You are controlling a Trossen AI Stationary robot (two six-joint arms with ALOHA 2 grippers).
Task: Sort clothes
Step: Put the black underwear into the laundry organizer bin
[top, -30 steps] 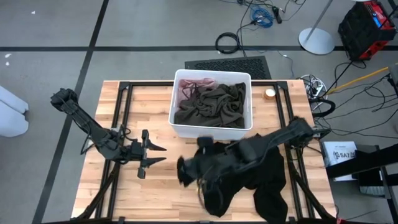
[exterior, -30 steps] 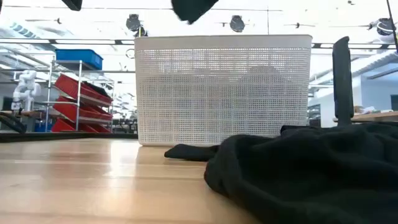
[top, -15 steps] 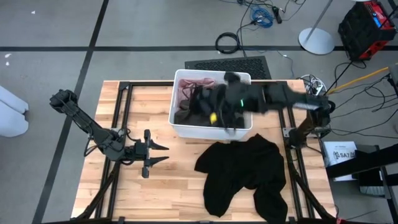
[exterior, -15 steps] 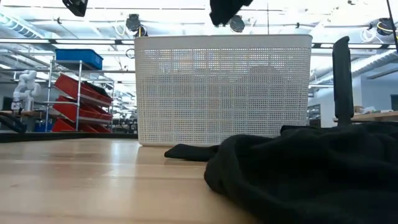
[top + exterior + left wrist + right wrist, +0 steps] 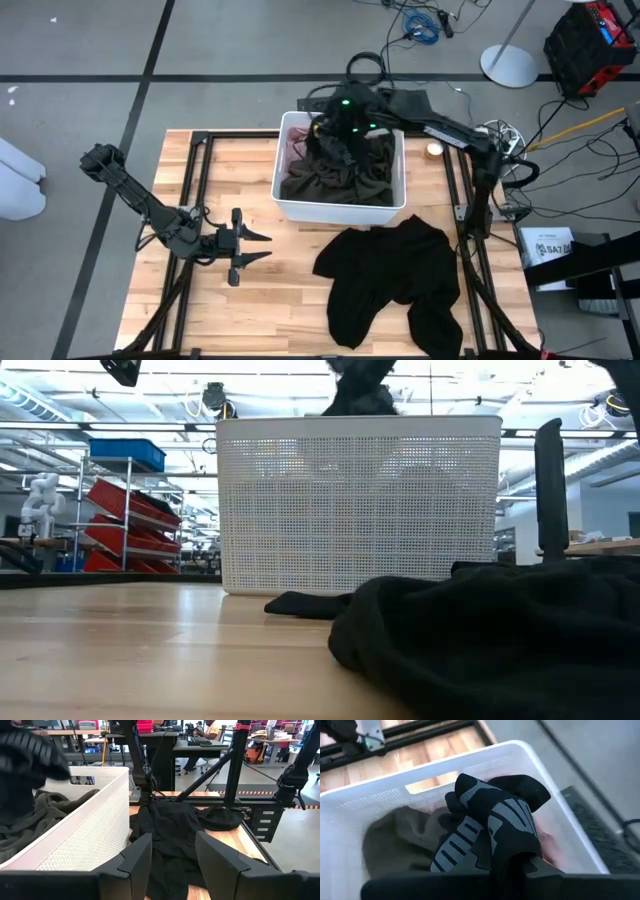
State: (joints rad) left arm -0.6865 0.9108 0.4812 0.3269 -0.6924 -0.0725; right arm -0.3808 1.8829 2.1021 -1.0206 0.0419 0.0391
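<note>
Two arms: the right gripper (image 5: 335,135) hangs over the white mesh plastic bin (image 5: 340,208), fingers clamped on a black garment with grey stripes (image 5: 492,827), above olive-green fabric (image 5: 345,170). Left gripper (image 5: 250,249) waits agape, empty, near a black garment (image 5: 395,280) on the wooden table (image 5: 270,300).

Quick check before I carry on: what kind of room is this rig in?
Probably a robotics lab or workshop: red parts bins on racks, a small white robot in the background, and cables lying loose across the floor.
</note>
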